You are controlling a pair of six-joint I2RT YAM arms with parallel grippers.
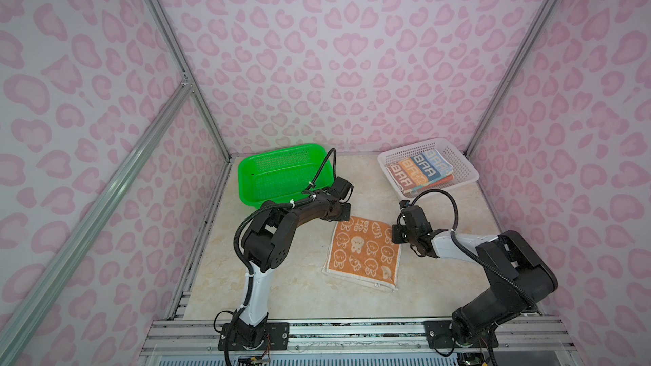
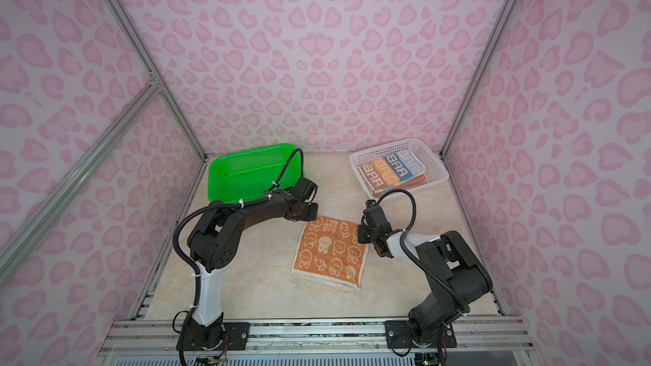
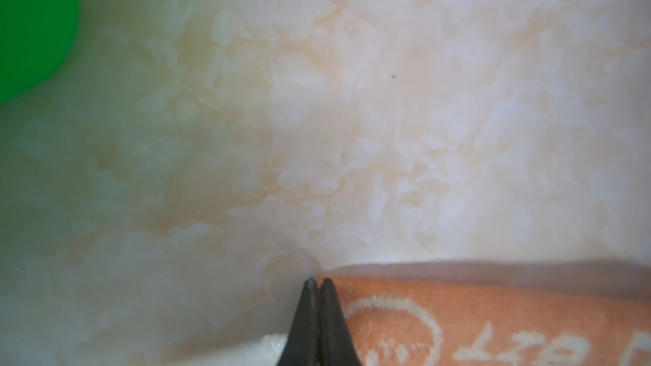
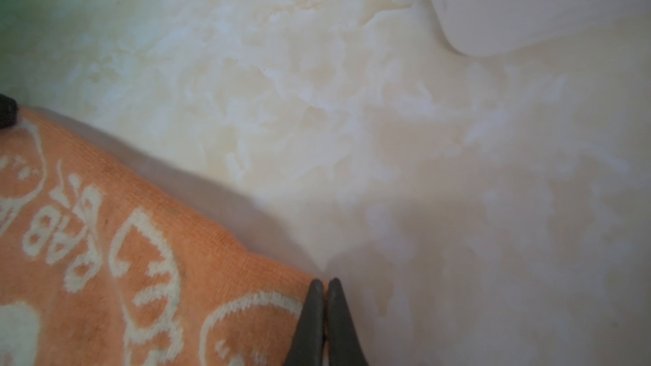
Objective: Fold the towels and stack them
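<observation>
- An orange terry towel with white cartoon faces (image 1: 363,253) lies flat and folded in half on the cream marble-patterned tabletop (image 1: 281,276). Its two far corners sit at the two sets of fingers.
- The left gripper (image 3: 318,281) has its black fingers pressed together on one far corner. The right gripper (image 4: 326,281) is pinched tight on the other.
- My read is that the first fold is already made and the cloth is being pulled straight. Next, both grippers should open and let go of the corners.
- Just beyond the left fingers sits a green perforated plastic basket (image 1: 281,167).
- Beyond the right fingers, a white perforated plastic basket (image 1: 461,163) holds a folded brown, orange and blue striped towel with white letters (image 1: 421,169).
- Behind the fingers, around the cloth, the table is bare, so the next fold has room.
</observation>
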